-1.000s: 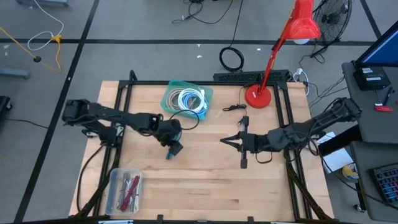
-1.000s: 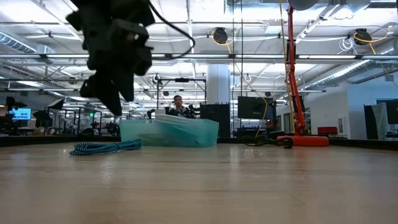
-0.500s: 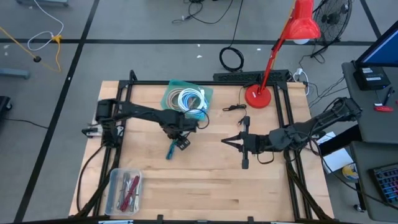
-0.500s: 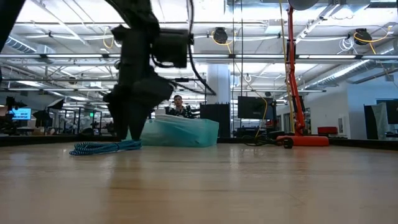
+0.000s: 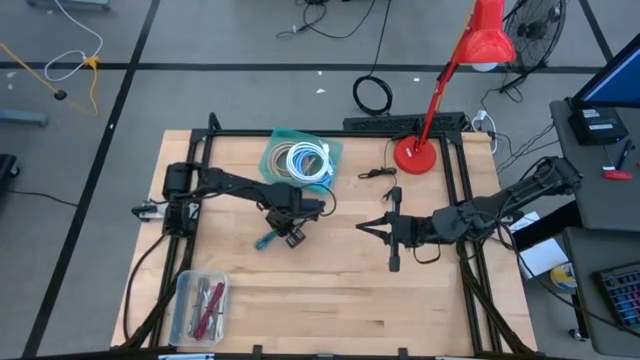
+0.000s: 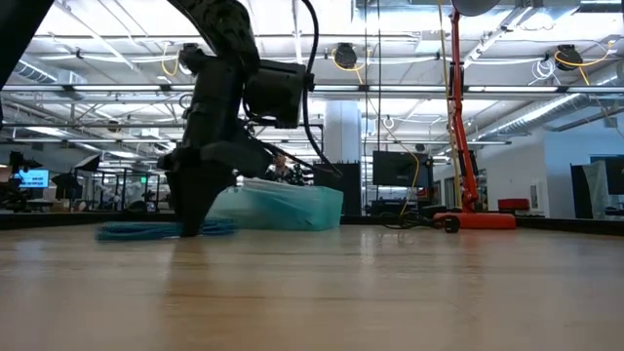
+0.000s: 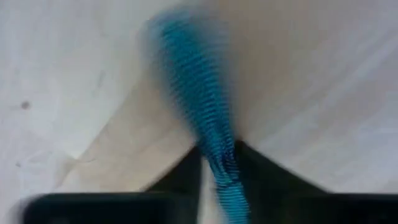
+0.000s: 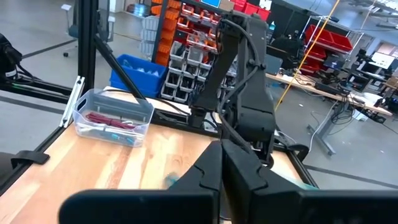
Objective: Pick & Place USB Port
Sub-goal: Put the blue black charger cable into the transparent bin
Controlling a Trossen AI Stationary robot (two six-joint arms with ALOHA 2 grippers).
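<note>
The left gripper is down at the wooden table near its middle, its dark fingers closing around a blue braided cable that runs out between them and lies along the boards. Just behind it sits the teal bin holding coiled cables, and near the front left corner stands a clear box of red items. The right gripper rests farther right, fingers together and empty.

Industrial lab/workshop space: exposed ceiling trusses and strip lights, parts-bin racks, workbenches and monitors are seen beyond the wooden table, past the grippers.
</note>
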